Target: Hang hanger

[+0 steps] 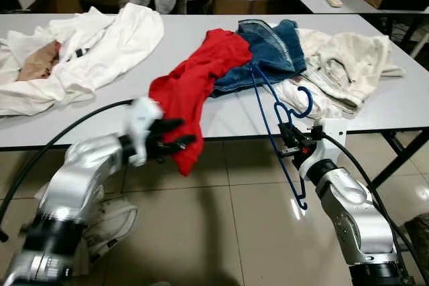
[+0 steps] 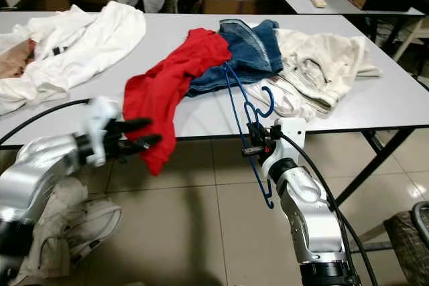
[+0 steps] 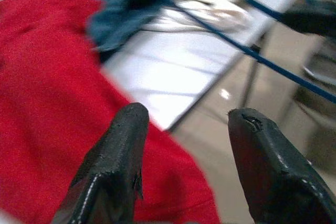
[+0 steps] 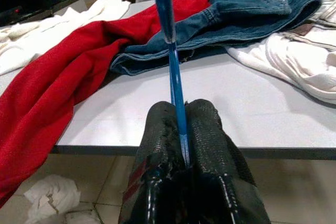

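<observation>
A thin blue wire hanger (image 1: 276, 125) is held at the table's front edge, its hook (image 1: 305, 102) up over the white clothes and its lower end hanging toward the floor. My right gripper (image 1: 289, 143) is shut on the hanger's wire (image 4: 175, 80). A red garment (image 1: 198, 78) drapes off the table's front edge. My left gripper (image 1: 179, 133) is open, its fingers (image 3: 113, 161) right beside the hanging red cloth (image 3: 47, 108) with nothing between them.
Blue jeans (image 1: 268, 48) lie under the hanger's top end. Cream clothes (image 1: 342, 65) are piled to the right and white clothes (image 1: 80, 51) to the left on the white table (image 1: 228, 122). A white rag (image 1: 107, 222) lies on the tiled floor. Table legs (image 1: 395, 159) stand at right.
</observation>
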Controlling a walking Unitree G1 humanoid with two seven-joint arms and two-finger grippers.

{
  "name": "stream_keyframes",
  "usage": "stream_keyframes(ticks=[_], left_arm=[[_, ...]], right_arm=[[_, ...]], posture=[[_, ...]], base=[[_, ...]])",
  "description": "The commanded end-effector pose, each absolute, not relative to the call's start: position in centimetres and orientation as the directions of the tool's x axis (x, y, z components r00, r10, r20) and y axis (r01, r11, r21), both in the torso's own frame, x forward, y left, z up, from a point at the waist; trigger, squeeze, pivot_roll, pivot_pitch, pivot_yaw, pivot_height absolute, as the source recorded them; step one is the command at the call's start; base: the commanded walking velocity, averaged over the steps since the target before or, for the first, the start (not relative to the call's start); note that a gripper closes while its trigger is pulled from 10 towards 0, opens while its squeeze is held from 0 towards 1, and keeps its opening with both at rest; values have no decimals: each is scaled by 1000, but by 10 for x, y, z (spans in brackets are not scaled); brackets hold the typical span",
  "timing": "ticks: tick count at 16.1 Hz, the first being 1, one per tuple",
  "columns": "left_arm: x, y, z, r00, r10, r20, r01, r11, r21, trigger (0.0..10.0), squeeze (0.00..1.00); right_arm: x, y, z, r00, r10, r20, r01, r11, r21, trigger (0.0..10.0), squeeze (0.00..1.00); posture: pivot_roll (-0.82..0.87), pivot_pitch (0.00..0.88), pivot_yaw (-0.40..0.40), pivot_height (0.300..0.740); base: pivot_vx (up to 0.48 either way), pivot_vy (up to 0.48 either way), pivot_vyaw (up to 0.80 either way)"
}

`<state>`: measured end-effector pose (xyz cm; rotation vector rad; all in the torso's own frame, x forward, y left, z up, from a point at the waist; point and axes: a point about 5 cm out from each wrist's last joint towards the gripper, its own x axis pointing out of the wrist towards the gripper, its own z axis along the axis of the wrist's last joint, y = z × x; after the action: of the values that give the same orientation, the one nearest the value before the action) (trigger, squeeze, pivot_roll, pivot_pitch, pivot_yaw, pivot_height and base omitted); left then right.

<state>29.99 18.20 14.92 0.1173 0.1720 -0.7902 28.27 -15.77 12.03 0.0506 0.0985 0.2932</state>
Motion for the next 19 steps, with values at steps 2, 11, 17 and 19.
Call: stream_keyframes(ticks=[2,11,17,19], left_arm=[[296,191,151,792,-600,-115,604,797,6,10000,0],[286,193,140,957,-289,-34,290,957,29,10000,0],[292,184,152,928,-373,-28,373,928,18,10000,294],[293,188,154,935,-354,-20,354,935,5,10000,808]], right_arm=[[281,-154,124,952,296,-80,-291,954,76,10000,0],[271,-132,130,944,328,-29,-326,943,59,10000,0],[269,-147,139,965,262,6,-261,958,119,10000,0],[267,-145,137,965,263,0,-261,958,119,10000,0]], posture=[[-34,0,-25,740],[-30,0,-41,740],[-44,0,-32,740],[-49,0,-38,740]], base=[[0,0,0],[181,0,0],[360,0,0],[368,0,0]])
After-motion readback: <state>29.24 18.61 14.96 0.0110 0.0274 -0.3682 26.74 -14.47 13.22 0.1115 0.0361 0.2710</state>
